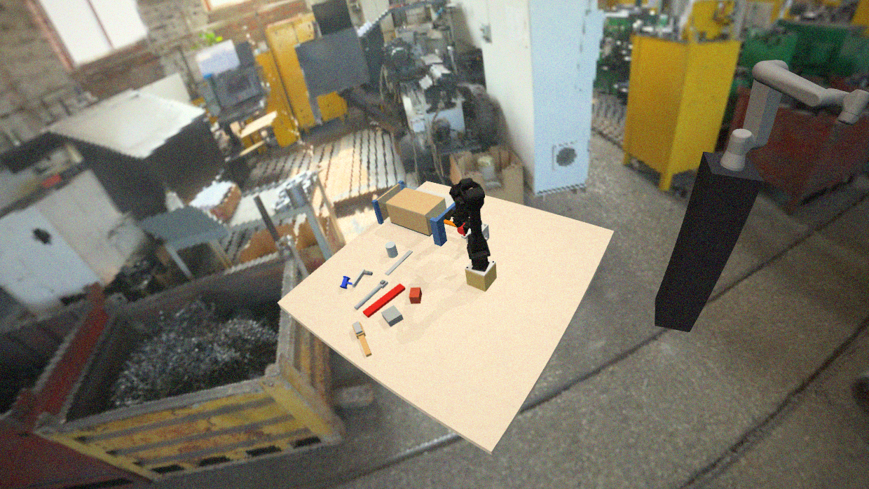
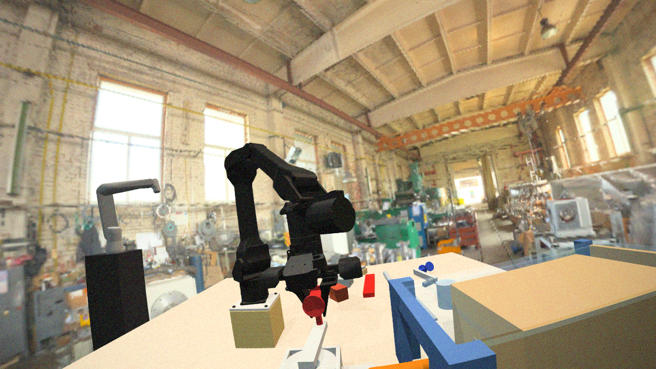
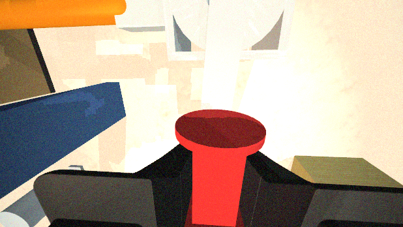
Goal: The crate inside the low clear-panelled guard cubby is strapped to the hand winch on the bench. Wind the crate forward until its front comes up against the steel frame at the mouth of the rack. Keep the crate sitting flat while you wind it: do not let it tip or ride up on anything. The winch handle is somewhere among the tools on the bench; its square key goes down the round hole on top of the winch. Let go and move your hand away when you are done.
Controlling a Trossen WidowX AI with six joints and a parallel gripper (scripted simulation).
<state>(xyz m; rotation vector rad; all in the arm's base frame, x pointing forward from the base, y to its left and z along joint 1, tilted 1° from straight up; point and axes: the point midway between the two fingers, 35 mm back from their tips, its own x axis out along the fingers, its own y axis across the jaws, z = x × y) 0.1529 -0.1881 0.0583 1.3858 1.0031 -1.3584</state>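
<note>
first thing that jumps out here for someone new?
The black arm bent over the bench, its gripper shut on a red knob of the white crank on the winch. Right beside it, the tan crate behind a blue frame, with an orange strap running toward the winch.

We see tan crate (image 2: 550, 293) flat behind blue frame (image 2: 415, 316); orange strap (image 3: 59, 13) toward pale winch (image 2: 312, 354); red-knobbed handle (image 3: 218, 156) seated in winch.
</note>
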